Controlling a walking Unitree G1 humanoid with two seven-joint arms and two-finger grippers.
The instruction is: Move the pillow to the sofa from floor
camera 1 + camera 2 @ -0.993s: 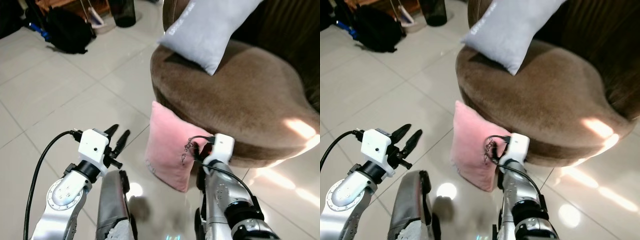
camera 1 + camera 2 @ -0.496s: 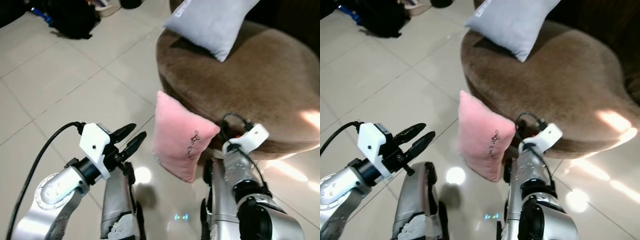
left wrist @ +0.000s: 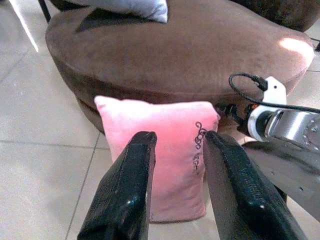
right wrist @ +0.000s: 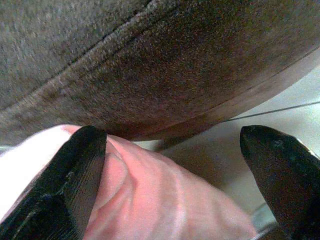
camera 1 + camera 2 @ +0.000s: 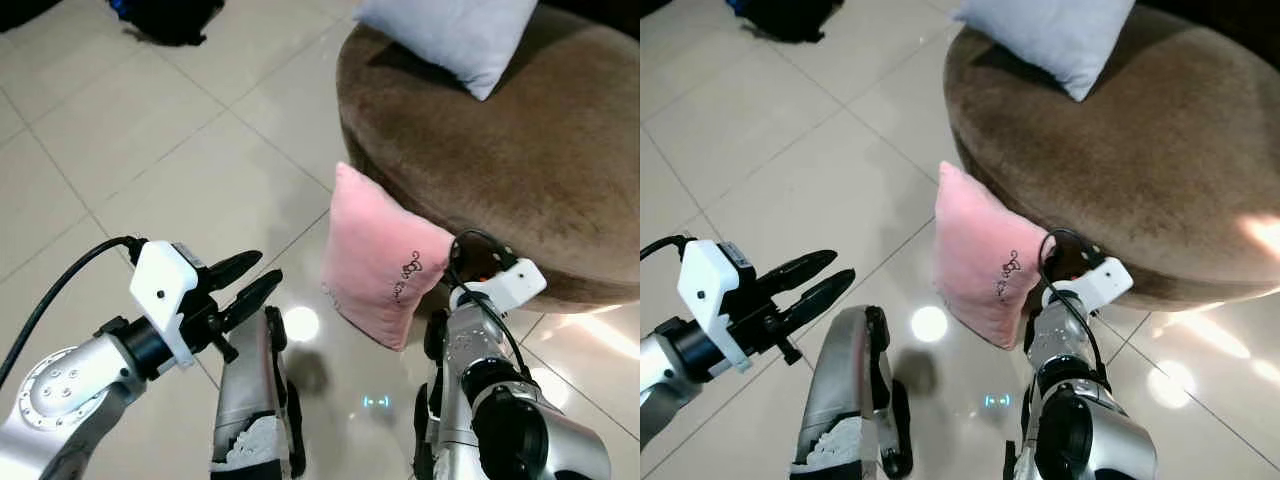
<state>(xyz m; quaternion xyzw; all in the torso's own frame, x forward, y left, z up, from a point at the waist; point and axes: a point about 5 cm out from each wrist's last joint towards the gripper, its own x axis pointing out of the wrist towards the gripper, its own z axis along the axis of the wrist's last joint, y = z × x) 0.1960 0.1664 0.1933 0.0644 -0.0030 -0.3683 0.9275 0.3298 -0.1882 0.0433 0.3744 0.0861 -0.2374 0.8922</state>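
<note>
Pink pillow (image 5: 383, 258) stands upright, leaning against sofa (image 5: 560, 180).

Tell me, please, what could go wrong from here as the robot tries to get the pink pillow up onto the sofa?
The right gripper is open at just one corner of the pink pillow, so a grasp there might slip off the soft fabric. The pillow leans against the brown sofa; a lift could drag it along the sofa's edge. The left gripper is open short of the pillow, so one arm may carry it alone. The grey pillow takes up part of the seat.
</note>
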